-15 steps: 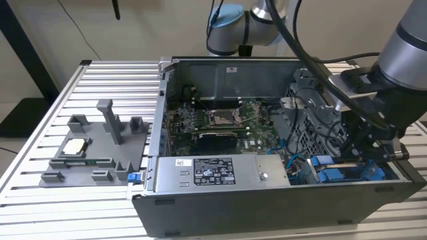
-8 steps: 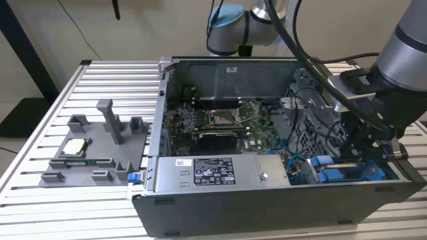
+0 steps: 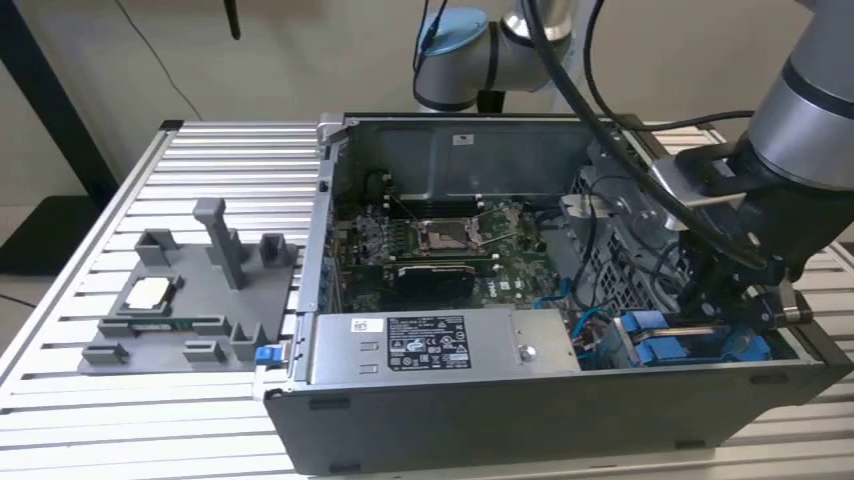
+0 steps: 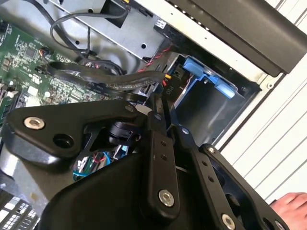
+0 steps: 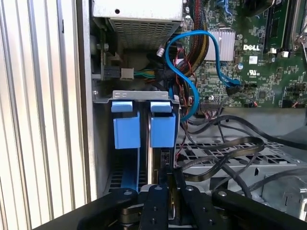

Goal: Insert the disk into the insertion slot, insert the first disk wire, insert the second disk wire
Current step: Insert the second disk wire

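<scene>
Black-fingered end effector (image 5: pixel 168 179) reaches into the open grey computer case (image 3: pixel 534 420) on the slatted worktop (image 3: pixel 200 160), fingers seemingly pinched on something dark. Just beyond, the first wrist view shows the blue-framed silver disk (image 5: pixel 162 129) seated in its dark grey cage slot (image 5: pixel 144 95); the exterior view adds a white-labelled power supply (image 3: pixel 427 345), writing illegible.

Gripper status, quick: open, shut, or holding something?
End effector: down at the drive cage next to the blue carriers; its fingers look closed together, but what they hold, if anything, cannot be told.
</scene>
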Motion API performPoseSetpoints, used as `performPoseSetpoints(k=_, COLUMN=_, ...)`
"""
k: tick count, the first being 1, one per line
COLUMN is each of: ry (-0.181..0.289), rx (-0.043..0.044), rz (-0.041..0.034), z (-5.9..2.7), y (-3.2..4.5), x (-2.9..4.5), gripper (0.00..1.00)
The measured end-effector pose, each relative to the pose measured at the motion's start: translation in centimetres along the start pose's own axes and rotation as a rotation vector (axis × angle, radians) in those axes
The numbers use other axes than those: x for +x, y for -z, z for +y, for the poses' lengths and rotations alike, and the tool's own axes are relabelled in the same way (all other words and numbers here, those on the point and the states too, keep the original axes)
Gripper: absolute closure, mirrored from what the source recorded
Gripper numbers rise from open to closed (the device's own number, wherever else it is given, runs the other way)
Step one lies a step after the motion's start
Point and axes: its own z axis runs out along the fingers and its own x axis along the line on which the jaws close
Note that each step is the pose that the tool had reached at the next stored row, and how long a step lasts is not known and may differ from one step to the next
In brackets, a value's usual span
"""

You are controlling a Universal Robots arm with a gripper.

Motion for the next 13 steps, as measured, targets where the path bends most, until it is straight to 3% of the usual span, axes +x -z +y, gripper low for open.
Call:
performPoseSetpoints(k=1, ry=0.000, rx=0.0000, rz=0.0003, z=0.00, y=0.04, x=0.01, gripper=0.82)
performPoseSetpoints(k=2, ry=0.000, rx=0.0000, rz=0.0000, z=-0.03, y=0.21, x=-0.02, gripper=0.76)
performPoseSetpoints(k=7, ry=0.000, rx=-0.0001, rz=0.0009, z=-0.28, y=2.16, x=-0.21, gripper=0.76)
performPoseSetpoints(k=13, ry=0.000, rx=-0.0002, rz=0.0007, z=-0.38, y=2.84, x=-0.28, gripper=0.76)
